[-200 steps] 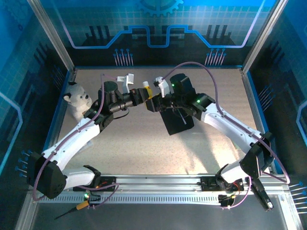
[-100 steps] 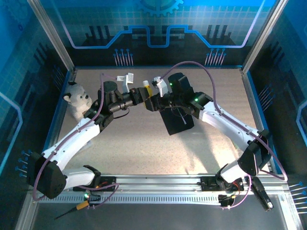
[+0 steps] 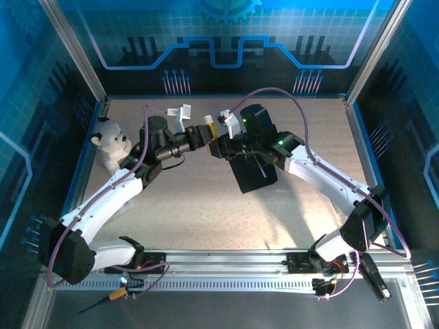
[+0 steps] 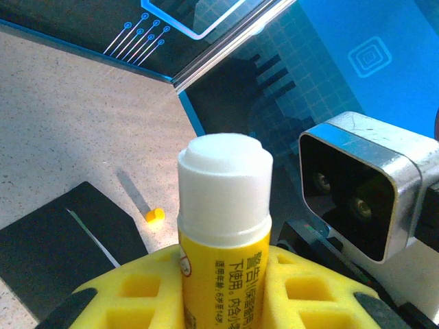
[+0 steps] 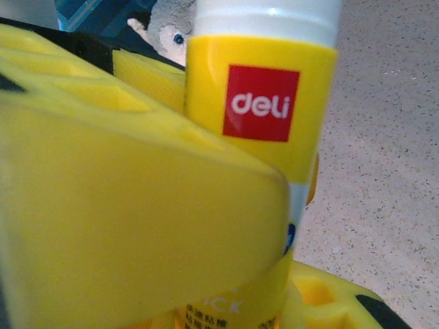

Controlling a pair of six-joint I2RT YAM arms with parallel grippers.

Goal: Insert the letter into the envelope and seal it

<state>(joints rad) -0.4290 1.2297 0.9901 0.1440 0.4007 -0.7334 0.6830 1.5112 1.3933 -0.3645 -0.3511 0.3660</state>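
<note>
Top external view: the left pincer [image 3: 206, 135] is clenched on the glue stick [image 3: 213, 127] above the bench [image 3: 171, 199]. The right pincer [image 3: 223, 144] is closed on the same stick. The envelope [image 3: 254, 175] is laid flat on the bench, beneath the right arm.

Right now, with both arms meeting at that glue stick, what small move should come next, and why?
I'd guess the right gripper should close snugly on the glue stick. Its pads sit either side of the yellow body, the left gripper clamps the stick too, and the cap is already off. Two firm holds would let them twist up the glue for the envelope.
</note>
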